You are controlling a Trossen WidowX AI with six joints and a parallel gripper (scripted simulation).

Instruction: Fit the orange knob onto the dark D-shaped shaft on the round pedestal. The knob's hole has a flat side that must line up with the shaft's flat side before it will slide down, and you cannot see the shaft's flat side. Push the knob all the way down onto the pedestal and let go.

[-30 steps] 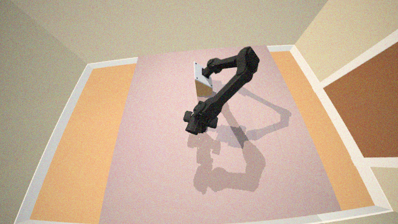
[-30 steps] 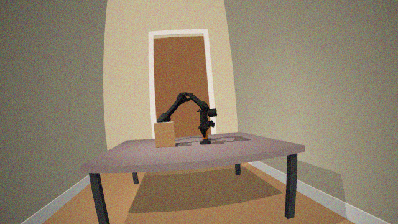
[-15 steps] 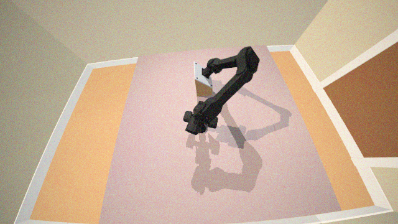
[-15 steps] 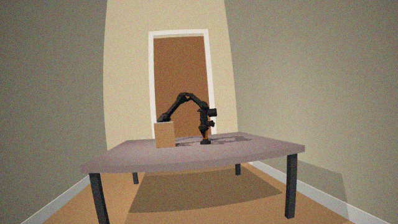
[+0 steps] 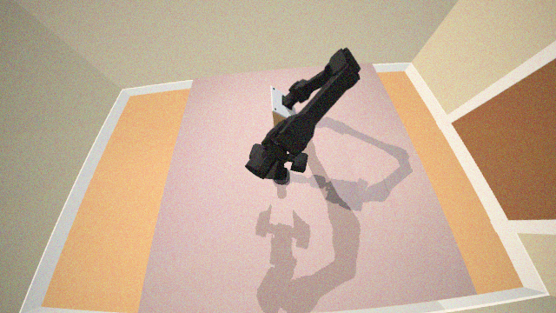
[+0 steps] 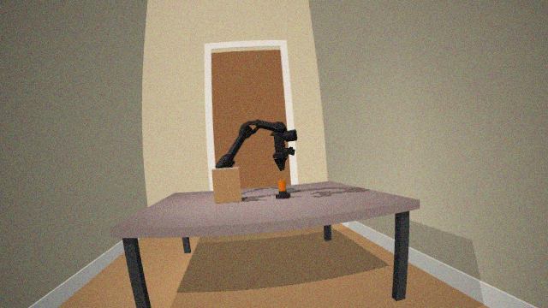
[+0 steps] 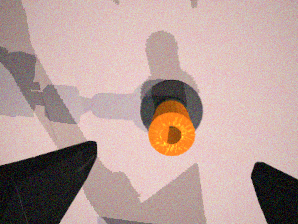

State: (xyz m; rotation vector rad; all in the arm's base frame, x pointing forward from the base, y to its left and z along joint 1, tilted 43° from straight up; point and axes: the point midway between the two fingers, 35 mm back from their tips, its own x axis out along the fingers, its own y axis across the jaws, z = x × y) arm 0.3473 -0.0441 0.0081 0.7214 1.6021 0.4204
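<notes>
Beige and grey-green walls enclose a brown door point(image 5: 512, 148) point(image 6: 248, 111) in a white frame point(image 6: 208, 115), with an orange-tan floor point(image 5: 109, 183) point(image 6: 300, 295) below. A pinkish-mauve tabletop point(image 5: 217, 243) point(image 6: 180, 218) point(image 7: 250, 55) stands on dark legs point(image 6: 401, 257). Near one edge of the table sits a light wooden block point(image 6: 227, 186) with a pale plate point(image 5: 277, 104) on its upper face, the plate bearing the foot of the black jointed arm point(image 5: 326, 100) point(image 6: 233, 147). From there the arm rises, bends over and points its end downward. The black parallel-jaw gripper point(image 6: 281, 164) point(image 7: 174, 160) is open, its two tapered fingers set wide apart with nothing between them; in the exterior view it hangs above the knob, clear of it. The orange cylindrical knob point(image 6: 282, 186) point(image 7: 171, 134) stands upright on the round dark pedestal point(image 5: 281, 180) point(image 6: 282, 195) point(image 7: 194, 107). Its ribbed top surrounds a D-shaped hole, the straight side of which lies toward the left of the wrist view. Within the hole the shaft cannot be made out, and whether the knob is fully seated cannot be told. Shadows of the arm and gripper fall across the tabletop around the pedestal.
</notes>
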